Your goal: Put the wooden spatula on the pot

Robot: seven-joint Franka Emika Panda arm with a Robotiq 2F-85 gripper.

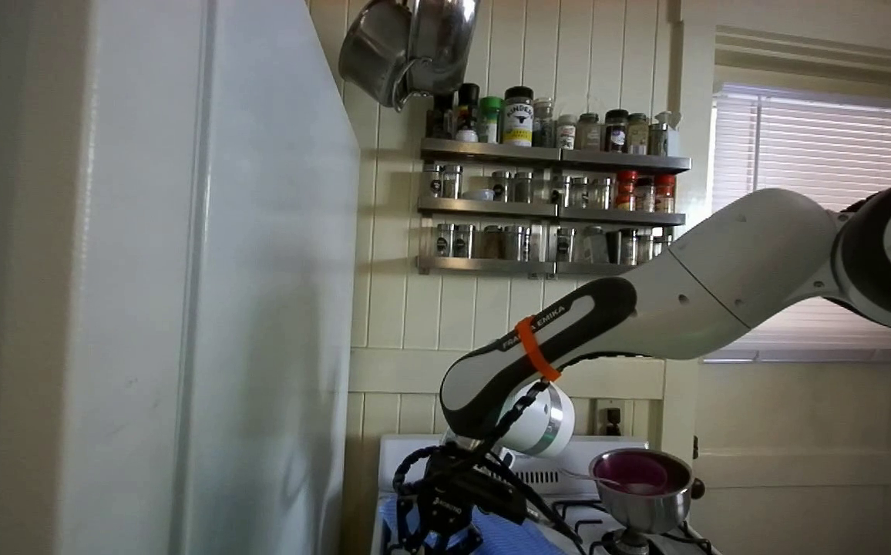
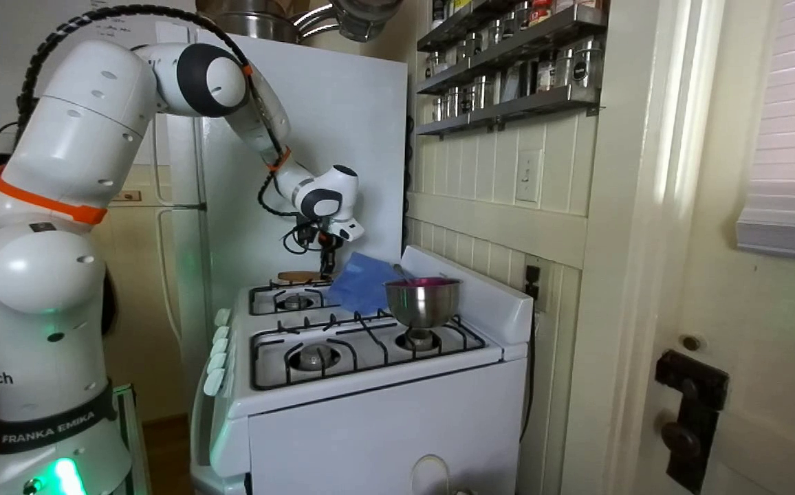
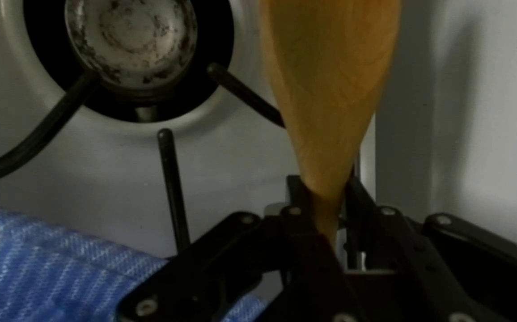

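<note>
Between the dark fingers (image 3: 296,221), low in the wrist view, sits the neck of the wooden spatula (image 3: 330,89), clamped from both sides where the blade narrows into the handle. The blade runs up past that view's top edge, so its end is cut off there; the handle is mostly hidden. A black grate bar (image 3: 249,97) disappears under the blade; whether the two touch, I cannot tell. To the blade's left is a stained round burner (image 3: 131,36), and toward the bottom corner a ribbed blue cloth (image 3: 39,268).

In an exterior view the cloth rises to a peak between the fingers and the pot (image 2: 423,306), silvery outside and maroon within, which stands upright above a rear burner (image 2: 418,339), well apart from the spatula. A thin utensil (image 1: 588,476) pokes over the pot's rim. Pot and cloth rest on a white stove (image 2: 384,426). Above the fingers bends the white arm (image 1: 707,285), an orange strap (image 1: 536,347) around one link. Past the stove stands a white refrigerator (image 2: 342,110); on the wall (image 1: 415,324), steel shelves (image 1: 492,152) carry jars (image 1: 519,116).
</note>
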